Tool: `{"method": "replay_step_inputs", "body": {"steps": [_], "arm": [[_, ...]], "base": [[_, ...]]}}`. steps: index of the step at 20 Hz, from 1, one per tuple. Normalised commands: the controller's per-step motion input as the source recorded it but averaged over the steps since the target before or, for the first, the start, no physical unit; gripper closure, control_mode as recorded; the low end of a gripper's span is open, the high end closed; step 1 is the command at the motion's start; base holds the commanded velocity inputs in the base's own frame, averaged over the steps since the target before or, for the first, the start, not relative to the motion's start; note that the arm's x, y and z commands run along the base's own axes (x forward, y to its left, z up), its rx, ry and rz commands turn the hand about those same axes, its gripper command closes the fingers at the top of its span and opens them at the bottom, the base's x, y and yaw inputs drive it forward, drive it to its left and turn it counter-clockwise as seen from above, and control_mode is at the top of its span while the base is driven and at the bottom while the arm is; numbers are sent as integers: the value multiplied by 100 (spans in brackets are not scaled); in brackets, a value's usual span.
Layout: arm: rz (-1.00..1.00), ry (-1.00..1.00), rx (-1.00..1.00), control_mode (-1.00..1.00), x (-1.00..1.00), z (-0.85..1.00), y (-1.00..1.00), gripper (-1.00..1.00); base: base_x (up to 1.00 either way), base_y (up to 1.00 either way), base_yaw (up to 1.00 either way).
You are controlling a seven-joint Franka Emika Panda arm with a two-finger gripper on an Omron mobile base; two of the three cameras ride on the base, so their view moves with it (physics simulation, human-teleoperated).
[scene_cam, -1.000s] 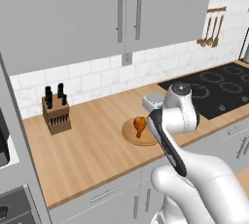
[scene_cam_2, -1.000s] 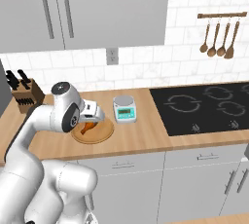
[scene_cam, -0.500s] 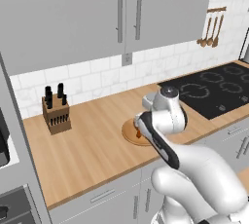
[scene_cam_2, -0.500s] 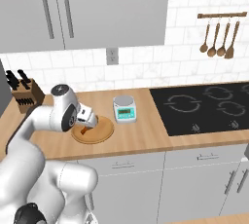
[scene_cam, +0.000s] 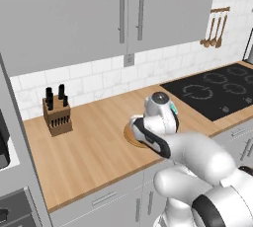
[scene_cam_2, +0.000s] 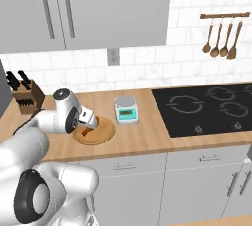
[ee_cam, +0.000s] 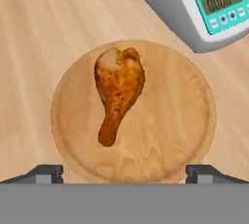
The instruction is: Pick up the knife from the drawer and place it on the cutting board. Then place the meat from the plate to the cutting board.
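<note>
One meat [ee_cam: 118,91] lies on one round plate [ee_cam: 185,121], next to one scale [ee_cam: 204,4] on the counter [scene_cam_2: 147,136]. The gripper [ee_cam: 124,172] has come down closer over the plate than before, its jaws wide open and holding nothing.

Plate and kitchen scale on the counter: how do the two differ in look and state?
The plate is round, flat, light wood; the kitchen scale is a taller white and grey box with a teal display panel. The plate carries the meat; nothing lies on the scale's top. The pincer hangs open over the plate, not the scale. Both rest on the wooden counter, close together.
</note>
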Motion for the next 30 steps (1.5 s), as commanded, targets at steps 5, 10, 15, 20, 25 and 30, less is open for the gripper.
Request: {"method": "replay_step_inputs", "body": {"steps": [5, 10, 15, 20, 25, 30], "arm": [[-2, 0, 0, -100, 47, -19, 0, -100], [-2, 0, 0, -100, 42, -21, 0, -100], [-2, 0, 0, -100, 38, -32, 0, -100], [-1, 0, 0, -100, 37, -27, 0, -100], [-1, 0, 0, -100, 32, -25, 0, -100], [-1, 0, 0, -100, 13, -31, 0, 100]], "base": [[0, 0, 0], [0, 0, 0], [0, 0, 0], [0, 0, 0], [0, 0, 0], [0, 0, 0]]}}
